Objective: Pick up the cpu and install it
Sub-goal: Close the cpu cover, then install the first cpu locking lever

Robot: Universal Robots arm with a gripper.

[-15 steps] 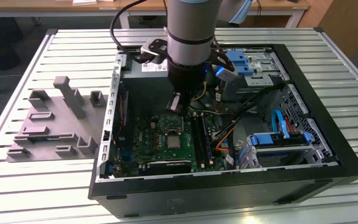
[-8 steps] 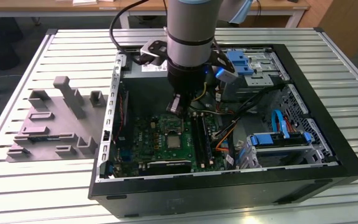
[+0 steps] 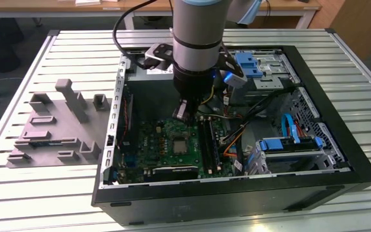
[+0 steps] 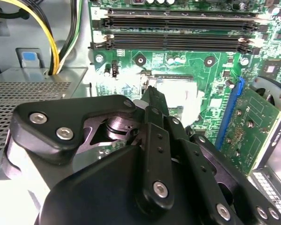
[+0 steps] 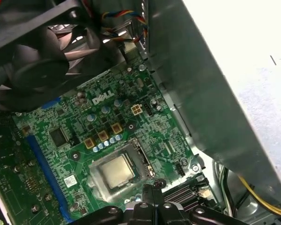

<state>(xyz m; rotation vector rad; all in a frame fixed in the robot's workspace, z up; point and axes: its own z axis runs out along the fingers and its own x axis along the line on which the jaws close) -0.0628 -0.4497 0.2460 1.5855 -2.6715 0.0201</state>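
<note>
CPU's sitting in its socket

My hand (image 5: 147, 199) hovers just off the cpu (image 5: 116, 169), at its 5 o'clock; grip shut, empty.

This looks like a robotics lab or test workshop. An open black desktop computer case (image 3: 340, 145) lies on its side on a workbench of ribbed aluminium slats (image 3: 18, 193), its green motherboard (image 3: 166, 140) exposed. On the exterior view's left, beside the case, sits a grey plastic fixture tray (image 3: 50, 130) with moulded blocks. A pale wooden table (image 3: 44, 7) stands at the far side, over a grey floor (image 3: 5, 96).
</note>
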